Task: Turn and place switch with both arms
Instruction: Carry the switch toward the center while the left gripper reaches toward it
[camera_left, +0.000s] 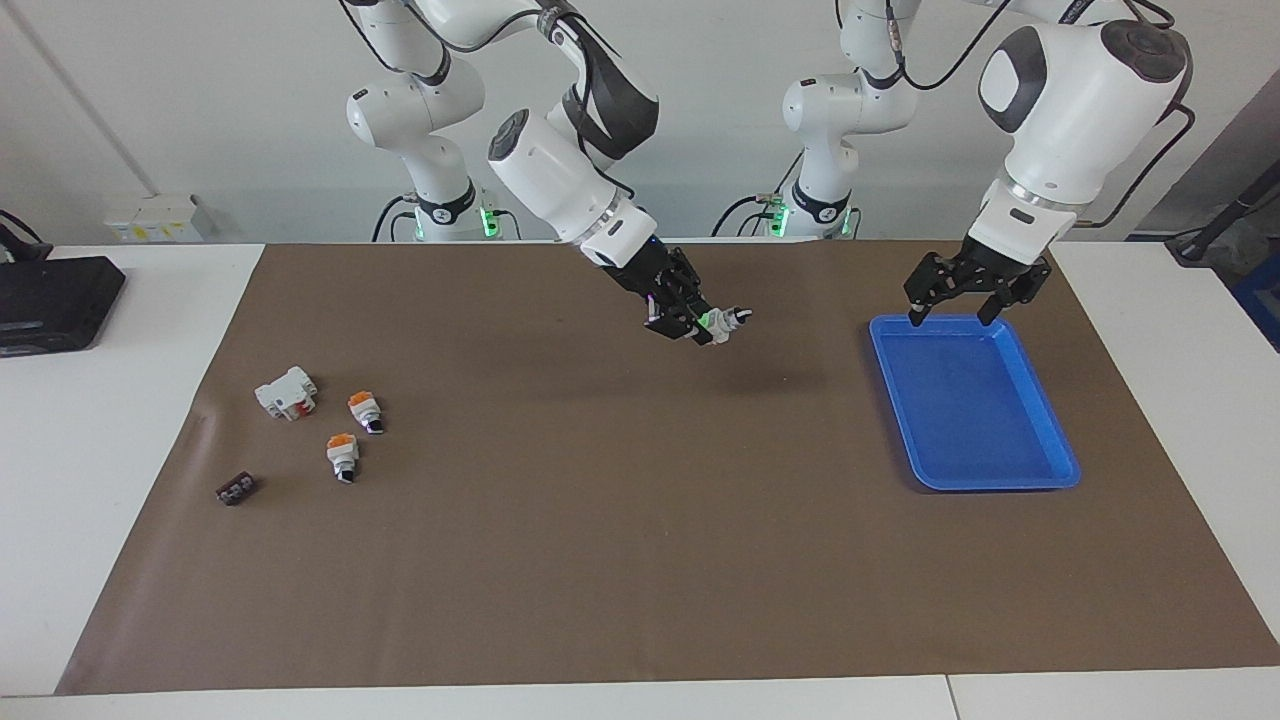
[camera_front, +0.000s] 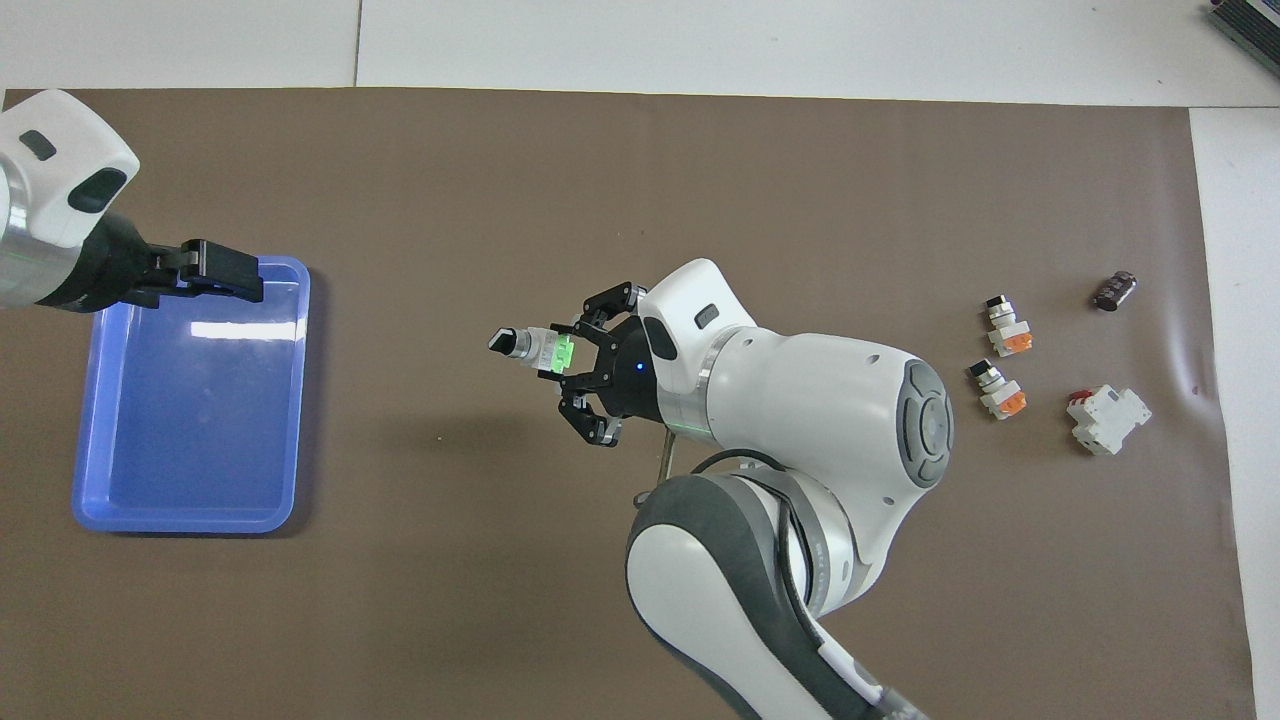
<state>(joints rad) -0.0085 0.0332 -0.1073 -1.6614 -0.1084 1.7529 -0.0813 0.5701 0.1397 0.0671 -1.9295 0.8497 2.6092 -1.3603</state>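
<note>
The switch (camera_left: 724, 319), white with a bright green end and a black-and-silver knob tip, is held in the air over the middle of the brown mat. My right gripper (camera_left: 706, 326) is shut on its green end, with the knob tip pointing toward the left arm's end of the table. It also shows in the overhead view (camera_front: 538, 349), in the right gripper (camera_front: 572, 353). My left gripper (camera_left: 952, 316) is open and empty, hanging over the edge of the blue tray (camera_left: 970, 410) that lies farthest from the robots. In the overhead view the left gripper (camera_front: 225, 275) is over the same tray (camera_front: 190, 430).
Toward the right arm's end lie two orange-capped switches (camera_left: 365, 410) (camera_left: 342, 455), a white block with red (camera_left: 287, 392) and a small dark part (camera_left: 236, 488). A black box (camera_left: 50, 300) sits off the mat on the white table.
</note>
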